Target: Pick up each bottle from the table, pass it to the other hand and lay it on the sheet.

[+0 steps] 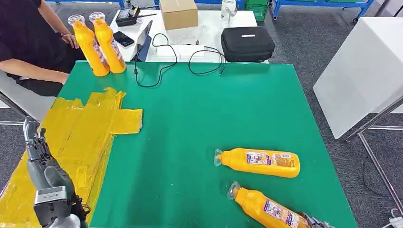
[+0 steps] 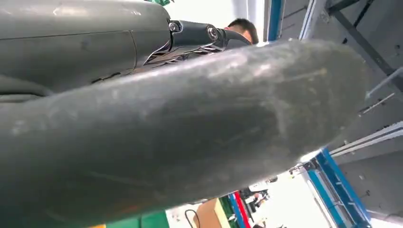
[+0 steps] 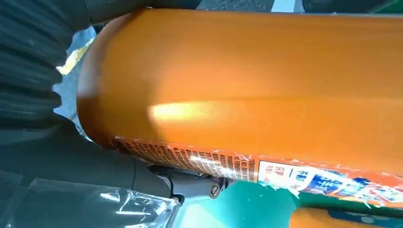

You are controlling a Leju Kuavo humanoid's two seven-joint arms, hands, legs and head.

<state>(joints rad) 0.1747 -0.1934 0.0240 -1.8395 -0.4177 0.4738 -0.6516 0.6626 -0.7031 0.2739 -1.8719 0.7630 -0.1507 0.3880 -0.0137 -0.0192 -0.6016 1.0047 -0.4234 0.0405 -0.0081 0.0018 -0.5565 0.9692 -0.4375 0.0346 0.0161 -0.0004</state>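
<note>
Right hand (image 3: 52, 95): wrapping around the base end of the near bottle (image 1: 268, 207) at the worktop's near right edge; in the right wrist view dark fingers (image 3: 190, 183) are curling under the orange body, so the hand is holding it.
Left hand (image 1: 34, 142): hovering over the sheet (image 1: 71, 137) with fingers pointing forward; holding nothing that shows, but how far the fingers are spread I cannot tell.
Near bottle: lying on its side on the green worktop (image 1: 190, 118), clear cap pointing toward the far left, base end sitting in the right hand.
Second bottle (image 1: 259, 162): lying on its side just beyond the near one, cap pointing left, not touching it.
Labels: both lying bottles are carrying a white-and-blue label strip with fine print; in the right wrist view the print is showing small characters too blurred to read, and no brand can be made out.
Sheet: yellow, wrinkled, lying over the worktop's left side, with no bottle on it.
Standing bottles (image 1: 100, 42): two orange ones standing upright side by side at the far left corner, touching.
Person (image 1: 28, 42): sitting at the far left, dark sleeve, one hand resting by the standing bottles.
Beyond: a black case (image 1: 247, 43), a cardboard box (image 1: 178, 13) and black cables (image 1: 164, 57) are lying on a white table.
</note>
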